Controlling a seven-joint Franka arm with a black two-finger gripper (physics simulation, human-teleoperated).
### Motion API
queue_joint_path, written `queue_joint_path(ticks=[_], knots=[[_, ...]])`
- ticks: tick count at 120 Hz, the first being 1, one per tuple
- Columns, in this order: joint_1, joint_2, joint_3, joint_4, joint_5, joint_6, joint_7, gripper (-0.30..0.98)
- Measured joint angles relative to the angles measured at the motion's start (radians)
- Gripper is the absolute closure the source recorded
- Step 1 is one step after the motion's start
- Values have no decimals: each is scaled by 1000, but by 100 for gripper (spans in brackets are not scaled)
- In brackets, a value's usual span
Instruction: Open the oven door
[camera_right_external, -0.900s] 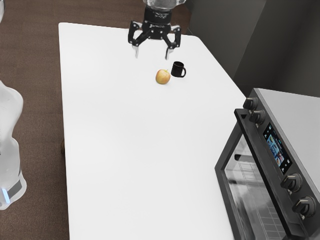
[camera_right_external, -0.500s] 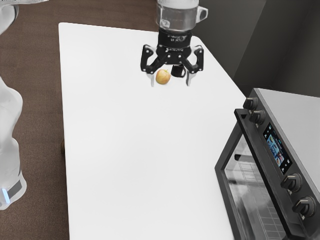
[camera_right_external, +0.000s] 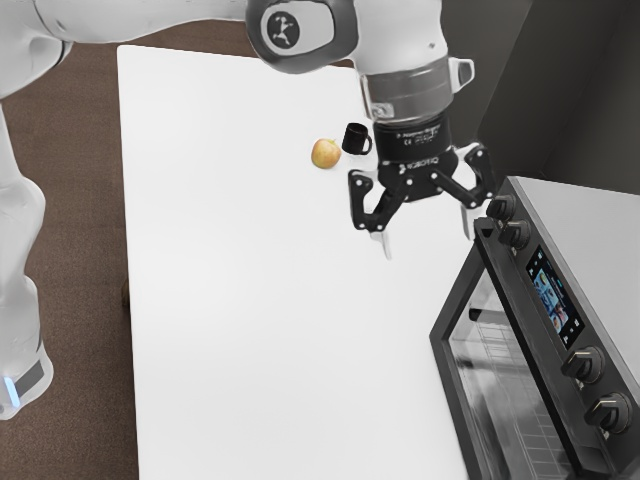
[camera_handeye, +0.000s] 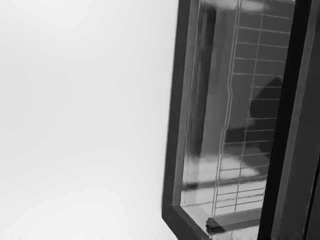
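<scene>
Jaws on the gripper (camera_right_external: 428, 247) are spread wide, gripping zilch. Exterior view: the oven door (camera_right_external: 500, 385) looks shut, dark-framed glass, below them toward that view's right. One fingertip's right by the handle (camera_right_external: 539, 350), can't tell if touching; a knob (camera_right_external: 501, 207) crowds it. Apple (camera_right_external: 326, 153) and black mug (camera_right_external: 355, 139) sit behind the jaws. Wrist view: wire rack (camera_handeye: 243, 131) behind the glass, white tabletop (camera_handeye: 82, 120) alongside.

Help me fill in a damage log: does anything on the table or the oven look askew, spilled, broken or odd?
Nothing stands out. The black mug stands upright near the apple, I see no spill on the white table, and the oven door shows no crack in its glass.
</scene>
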Motion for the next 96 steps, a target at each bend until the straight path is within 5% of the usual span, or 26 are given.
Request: queue_joint_path(ticks=[22, 49, 96], knots=[[-3, 44, -17, -6, 10, 62, -31, 0], [7, 123, -18, 5, 139, 101, -48, 0], [13, 229, -9, 72, 178, 149, -35, 0]])
